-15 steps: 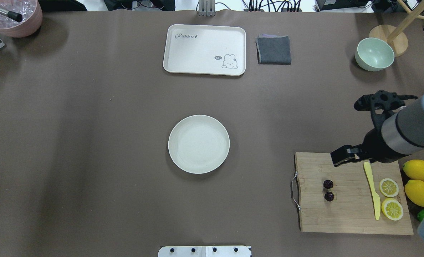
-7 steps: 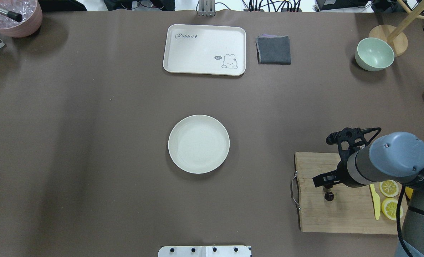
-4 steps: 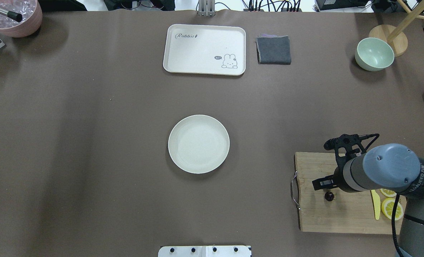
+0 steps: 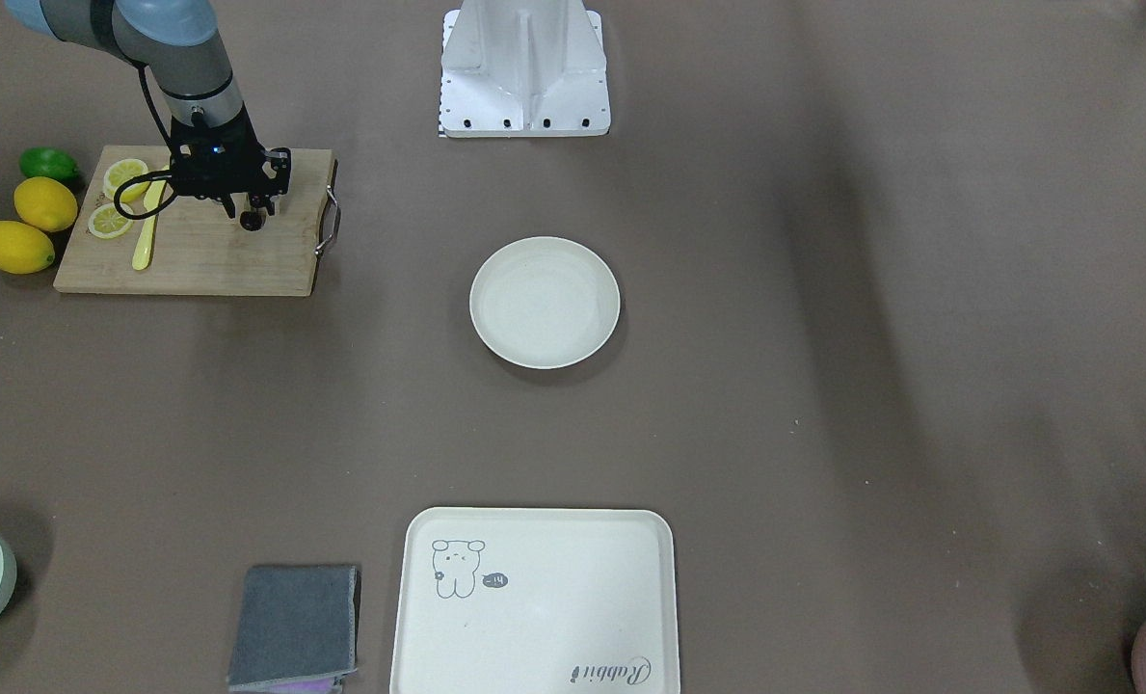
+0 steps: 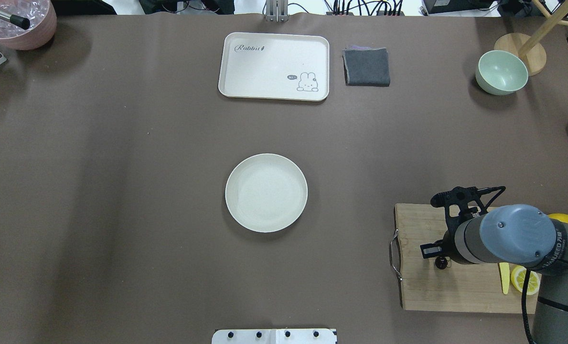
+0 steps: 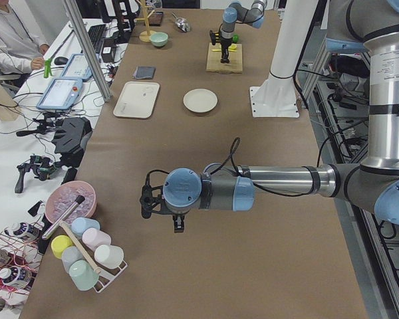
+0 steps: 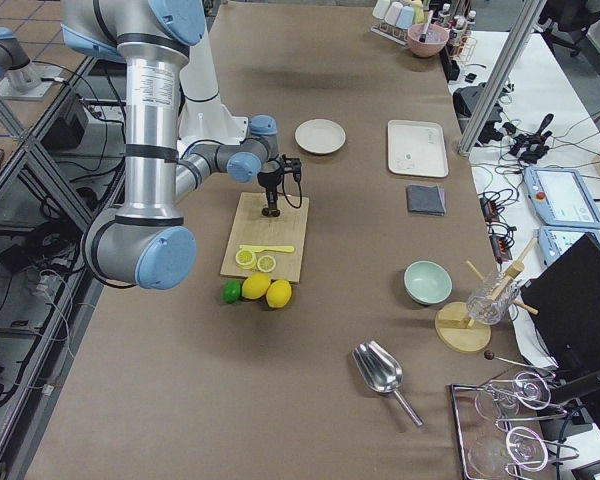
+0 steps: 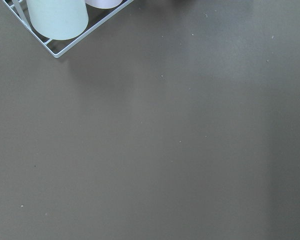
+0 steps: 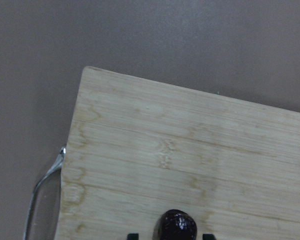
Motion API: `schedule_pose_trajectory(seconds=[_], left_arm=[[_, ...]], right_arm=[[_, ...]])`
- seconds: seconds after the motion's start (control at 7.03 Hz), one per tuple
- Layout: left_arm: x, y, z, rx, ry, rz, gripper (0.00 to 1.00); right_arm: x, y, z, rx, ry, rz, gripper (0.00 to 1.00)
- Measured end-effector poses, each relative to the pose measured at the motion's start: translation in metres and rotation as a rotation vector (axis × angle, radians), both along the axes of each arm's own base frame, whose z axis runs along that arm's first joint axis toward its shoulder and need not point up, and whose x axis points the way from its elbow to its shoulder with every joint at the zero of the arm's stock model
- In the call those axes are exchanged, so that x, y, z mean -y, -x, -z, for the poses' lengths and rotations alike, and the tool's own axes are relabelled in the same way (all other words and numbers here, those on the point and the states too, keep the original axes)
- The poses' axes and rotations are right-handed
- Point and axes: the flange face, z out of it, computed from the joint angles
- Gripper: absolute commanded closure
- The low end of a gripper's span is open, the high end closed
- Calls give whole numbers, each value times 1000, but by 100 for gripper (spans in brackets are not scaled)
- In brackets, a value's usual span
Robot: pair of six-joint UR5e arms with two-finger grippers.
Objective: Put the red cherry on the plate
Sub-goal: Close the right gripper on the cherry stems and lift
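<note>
Right gripper (image 9: 170, 236), jaws apart, straddles a tiny dark red cherry (image 9: 176, 224) on a wooden cutting board (image 9: 190, 145). The round off-white plate (image 5: 266, 192) sits well apart.

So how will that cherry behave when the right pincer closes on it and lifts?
The red cherry looks round and glossy, so it may roll or slip sideways on the flat cutting board if pinched off-centre. It sits tiny between the right pincer's open tips, so it is probably very light and should lift easily.

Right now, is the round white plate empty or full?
Empty: the plate is bare; the red cherry lies on the cutting board.
</note>
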Motion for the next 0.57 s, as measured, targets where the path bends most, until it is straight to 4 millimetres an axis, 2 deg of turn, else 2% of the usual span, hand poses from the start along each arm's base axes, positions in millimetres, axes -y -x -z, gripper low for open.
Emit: schedule_pose_trajectory(seconds=[0.14, 0.28, 0.57], left_arm=[[0, 0, 0, 0, -1, 0, 2], [1, 0, 1, 0, -3, 0, 2], [1, 0, 3, 0, -5, 1, 2]], right_arm=[[-1, 1, -1, -1, -2, -1, 88], [-1, 3, -3, -2, -6, -2, 100], [-2, 4, -4, -5, -10, -1, 100]])
